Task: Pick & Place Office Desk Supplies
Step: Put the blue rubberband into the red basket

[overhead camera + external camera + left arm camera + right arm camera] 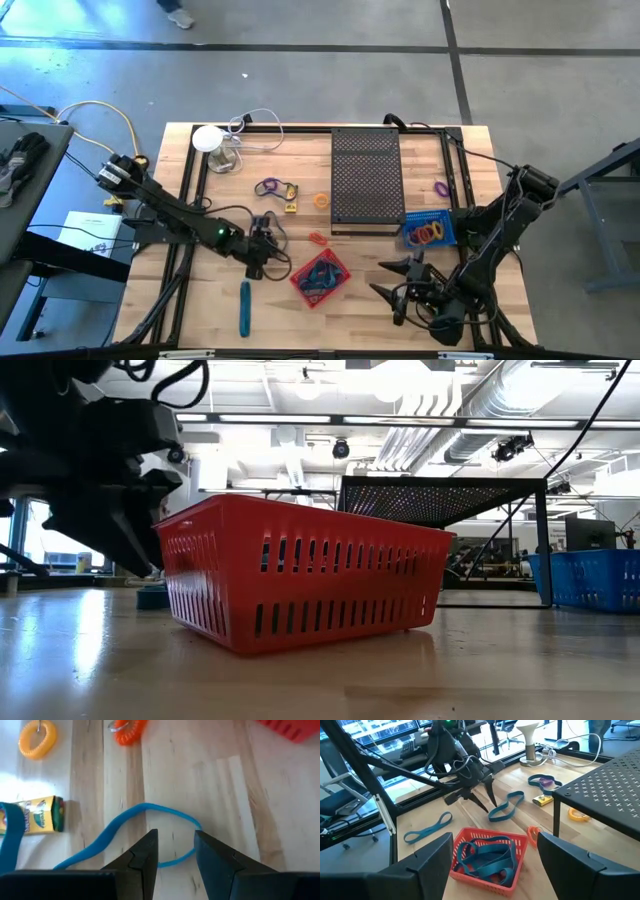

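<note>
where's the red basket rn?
High view: the red basket sits front-centre on the table, just right of the left gripper and below the black tray.

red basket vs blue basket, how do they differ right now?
The red basket sits skewed near the table's front middle; the blue basket sits squarer, beside the black tray. The red basket holds blue bands; the blue basket holds mixed coloured rings. Both are small slotted plastic baskets.
</note>
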Tool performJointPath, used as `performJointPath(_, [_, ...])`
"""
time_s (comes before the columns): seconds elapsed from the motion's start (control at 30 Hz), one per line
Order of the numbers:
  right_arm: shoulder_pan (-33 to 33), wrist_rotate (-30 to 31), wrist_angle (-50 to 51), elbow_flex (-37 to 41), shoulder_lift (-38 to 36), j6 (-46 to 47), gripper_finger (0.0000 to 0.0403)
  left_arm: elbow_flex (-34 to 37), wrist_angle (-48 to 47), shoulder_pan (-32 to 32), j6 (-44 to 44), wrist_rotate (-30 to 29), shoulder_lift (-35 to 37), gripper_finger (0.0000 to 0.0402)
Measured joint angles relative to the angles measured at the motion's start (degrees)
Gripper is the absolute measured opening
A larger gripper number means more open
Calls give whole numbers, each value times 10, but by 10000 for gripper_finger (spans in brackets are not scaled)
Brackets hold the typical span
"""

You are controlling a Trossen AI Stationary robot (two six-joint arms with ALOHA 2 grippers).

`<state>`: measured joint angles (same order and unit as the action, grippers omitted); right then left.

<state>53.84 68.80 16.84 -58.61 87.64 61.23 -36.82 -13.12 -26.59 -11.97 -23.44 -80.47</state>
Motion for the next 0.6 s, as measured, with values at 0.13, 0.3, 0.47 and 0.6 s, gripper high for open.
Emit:
performJointPath(0.13, [0,-3,0,0,0,0,276,0,3,10,10,65,0,119])
performJointPath(0.3, [0,-4,0,0,0,0,276,0,5,12,7,87,-6,119])
performJointPath(0.47, [0,-9,0,0,0,1,276,0,20,16,19,85,-40,119])
performJointPath(0.6, [0,-17,0,0,0,2,276,-1,28,24,25,86,-62,119])
